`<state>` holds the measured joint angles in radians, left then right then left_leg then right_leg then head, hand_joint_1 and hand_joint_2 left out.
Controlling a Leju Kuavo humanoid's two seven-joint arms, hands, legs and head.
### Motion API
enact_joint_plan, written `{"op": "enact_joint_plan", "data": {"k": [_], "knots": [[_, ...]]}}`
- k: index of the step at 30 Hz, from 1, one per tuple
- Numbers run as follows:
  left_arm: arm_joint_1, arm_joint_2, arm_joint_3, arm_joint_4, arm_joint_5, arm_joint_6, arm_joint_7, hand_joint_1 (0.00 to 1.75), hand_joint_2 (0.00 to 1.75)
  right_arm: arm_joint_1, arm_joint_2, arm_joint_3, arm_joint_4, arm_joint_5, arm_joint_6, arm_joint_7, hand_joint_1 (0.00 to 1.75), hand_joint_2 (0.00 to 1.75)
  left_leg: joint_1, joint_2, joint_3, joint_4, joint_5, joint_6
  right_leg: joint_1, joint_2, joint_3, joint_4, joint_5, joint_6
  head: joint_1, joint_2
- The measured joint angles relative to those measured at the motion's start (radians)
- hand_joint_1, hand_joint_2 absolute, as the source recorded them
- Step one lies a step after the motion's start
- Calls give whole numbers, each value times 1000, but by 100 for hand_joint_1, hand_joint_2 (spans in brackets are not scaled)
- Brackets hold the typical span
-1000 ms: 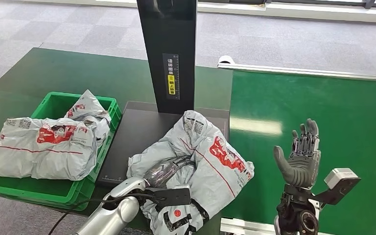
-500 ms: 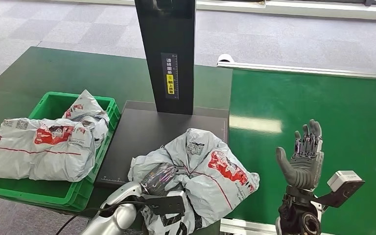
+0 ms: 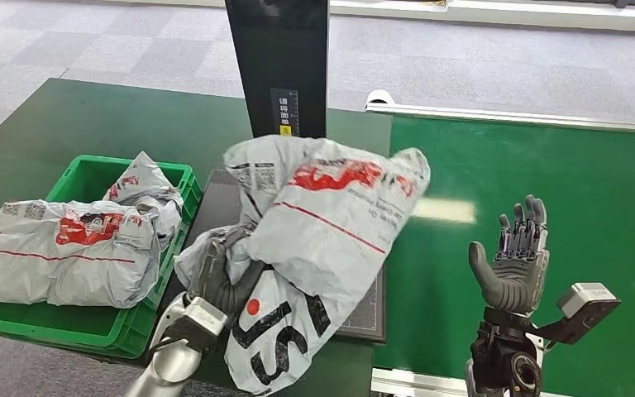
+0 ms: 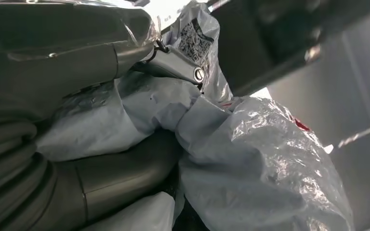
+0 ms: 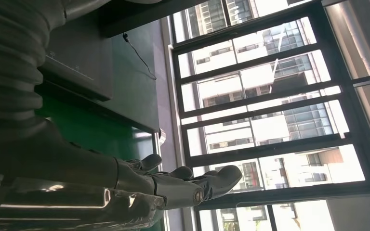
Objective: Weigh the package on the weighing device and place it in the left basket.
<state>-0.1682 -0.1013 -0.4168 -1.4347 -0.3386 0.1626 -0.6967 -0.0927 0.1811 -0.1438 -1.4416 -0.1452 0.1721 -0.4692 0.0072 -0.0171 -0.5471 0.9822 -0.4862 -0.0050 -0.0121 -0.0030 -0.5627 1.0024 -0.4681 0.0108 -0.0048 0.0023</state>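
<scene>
Two packages (image 3: 74, 248) fill green basket (image 3: 183, 184); black post (image 3: 277, 66) behind.

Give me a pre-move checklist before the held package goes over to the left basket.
1. Grip: left hand holds the grey package, bag bunched in its fingers. Ok.
2. Lift: package hangs above the scale platform, its lower end dangling low. Clearance cannot tell.
3. Basket room: green basket already holds two parcels, one overhanging the left rim. Not ok, tight.
4. Path: nothing stands between package and basket, though the black post is close behind. Ok.
5. Right hand is raised over the green belt, holding nothing, clear of the path. Ok.
6. Weight reading: no display visible. Cannot tell.
</scene>
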Motion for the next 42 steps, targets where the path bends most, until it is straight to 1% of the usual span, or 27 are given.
{"op": "enact_joint_plan", "data": {"k": [5,9,11,12,13,16,17,19,22,25,27,29,31,33,34,35,36,37,39,40,41,42], "knots": [[10,7,8,-88,34,20,-3,175,175,-9,0,1,7,-2,0,0,0,175,0,0,0,0,0,0,0,0,0,0,0,0,0,0],[14,10,10,-116,36,22,-3,175,175,-12,0,1,9,-2,0,0,0,175,0,0,0,0,0,0,0,0,0,0,0,0,0,0],[16,12,10,-129,42,50,-3,175,175,-13,0,2,10,-3,-1,0,0,175,0,0,0,0,0,0,0,0,0,0,0,0,0,0],[17,15,8,-139,45,89,-3,175,175,-13,0,2,10,-5,-2,0,0,175,0,1,0,0,0,0,0,0,0,0,0,0,0,0],[18,21,4,-154,38,156,-3,175,175,-13,0,2,10,-7,-4,0,0,175,0,1,0,0,0,0,0,0,0,0,0,0,0,0],[21,47,4,-201,-79,420,-4,175,175,-11,-1,4,12,-16,-10,-3,0,175,1,1,0,0,0,0,1,1,-1,0,0,0,0,0],[24,51,16,-216,-137,477,-4,175,175,-10,-2,6,12,-20,-13,-5,0,175,1,1,0,0,0,0,1,1,-1,0,0,0,0,0],[33,50,61,-246,-245,519,-4,175,175,-4,-3,10,13,-26,-18,-9,0,175,1,1,0,0,0,0,1,1,-1,0,0,0,0,0],[44,32,178,-295,-395,528,-3,175,175,17,-3,14,12,-33,-20,-17,0,175,1,1,0,0,0,0,2,1,-1,0,0,0,0,0],[52,15,281,-329,-447,530,-3,175,175,35,-4,16,12,-37,-21,-21,0,175,1,1,0,0,0,0,2,1,-1,0,0,0,0,0],[57,7,318,-341,-477,531,-2,175,175,39,-5,16,11,-37,-21,-22,0,175,1,1,0,0,0,0,2,1,-1,0,0,0,0,0],[59,-13,366,-349,-565,532,-2,175,175,45,-6,17,6,-38,-20,-23,0,175,1,1,0,0,0,0,1,1,0,0,0,0,0,0],[58,-41,453,-355,-692,532,-2,175,175,58,-6,15,-6,-39,-17,-24,0,175,1,2,0,0,0,0,1,2,-1,0,0,0,0,0],[51,-66,564,-359,-812,532,9,175,175,68,-6,7,-19,-38,-12,-23,0,175,1,4,0,0,0,0,2,4,-1,0,0,-1,0,0],[43,-74,618,-356,-866,530,32,175,175,69,-5,0,-25,-37,-9,-23,0,175,1,4,0,0,0,0,2,4,-2,0,0,-1,0,0],[33,-77,667,-346,-920,523,85,173,175,69,-3,-8,-30,-35,-5,-21,0,175,1,5,0,0,0,0,2,4,-2,0,0,-1,0,0],[25,-73,707,-329,-969,509,163,173,175,69,-1,-17,-36,-32,-2,-20,0,175,1,5,0,0,0,0,2,4,-2,0,0,-1,0,0],[19,-61,736,-304,-1011,481,265,173,175,68,2,-25,-42,-29,1,-18,0,175,2,5,1,0,0,-1,2,4,-2,0,1,-1,0,0],[17,-21,761,-245,-1064,390,482,175,175,67,7,-44,-55,-21,6,-15,0,175,2,6,1,0,0,-1,3,5,-2,0,1,-1,0,0],[17,1,764,-215,-1077,336,567,175,175,66,10,-54,-60,-15,11,-14,0,175,3,6,1,0,0,-1,3,5,-2,0,1,-2,0,0],[15,20,764,-183,-1086,281,630,174,175,64,12,-63,-63,-9,18,-15,0,175,3,6,1,0,0,-1,3,5,-2,0,1,-2,0,0],[13,36,763,-152,-1090,231,672,174,175,62,15,-70,-65,-3,25,-16,0,175,3,6,1,0,0,-1,3,5,-2,1,1,-2,0,0]]}}
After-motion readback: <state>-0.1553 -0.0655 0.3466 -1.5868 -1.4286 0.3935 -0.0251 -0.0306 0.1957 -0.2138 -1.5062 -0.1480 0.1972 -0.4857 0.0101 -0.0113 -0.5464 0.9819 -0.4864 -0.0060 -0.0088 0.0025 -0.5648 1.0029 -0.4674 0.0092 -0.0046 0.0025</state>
